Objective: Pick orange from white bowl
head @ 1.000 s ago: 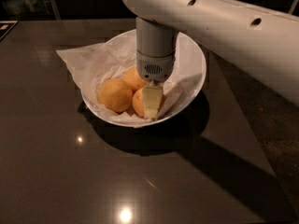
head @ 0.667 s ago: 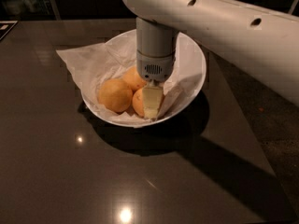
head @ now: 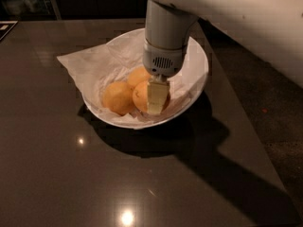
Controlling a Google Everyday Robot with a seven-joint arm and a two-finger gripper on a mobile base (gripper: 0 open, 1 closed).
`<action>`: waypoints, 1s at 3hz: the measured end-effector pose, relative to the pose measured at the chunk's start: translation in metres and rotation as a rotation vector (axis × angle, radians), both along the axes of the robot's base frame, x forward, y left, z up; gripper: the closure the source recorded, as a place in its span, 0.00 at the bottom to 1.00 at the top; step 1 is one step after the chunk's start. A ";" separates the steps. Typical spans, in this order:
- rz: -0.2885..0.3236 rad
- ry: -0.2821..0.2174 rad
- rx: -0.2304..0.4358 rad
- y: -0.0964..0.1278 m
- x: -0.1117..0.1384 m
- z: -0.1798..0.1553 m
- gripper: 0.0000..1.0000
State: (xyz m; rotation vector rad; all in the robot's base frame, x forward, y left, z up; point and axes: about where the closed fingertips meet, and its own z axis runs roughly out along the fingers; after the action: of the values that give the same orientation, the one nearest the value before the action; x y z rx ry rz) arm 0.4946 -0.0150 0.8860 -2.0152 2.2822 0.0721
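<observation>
Dark glossy table carries the scene. Your gripper stands down inside the white bowl, set against the front of the orange; it is clamped on that fruit, not standing wide. Two paler oranges touch it: one to its left as viewed, one behind. Crumpled white paper lines the bowl and spills over the left rim.

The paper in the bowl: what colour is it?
White paper, camera view; the gripper is down at the orange.
</observation>
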 end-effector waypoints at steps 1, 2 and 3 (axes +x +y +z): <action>0.030 -0.024 0.029 0.001 -0.009 0.017 1.00; 0.084 -0.054 0.096 -0.001 -0.023 0.039 1.00; 0.145 -0.107 0.148 -0.006 -0.046 0.065 1.00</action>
State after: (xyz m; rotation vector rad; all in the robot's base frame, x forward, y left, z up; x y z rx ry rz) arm 0.4483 -0.0214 0.9507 -2.0521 2.0035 0.1355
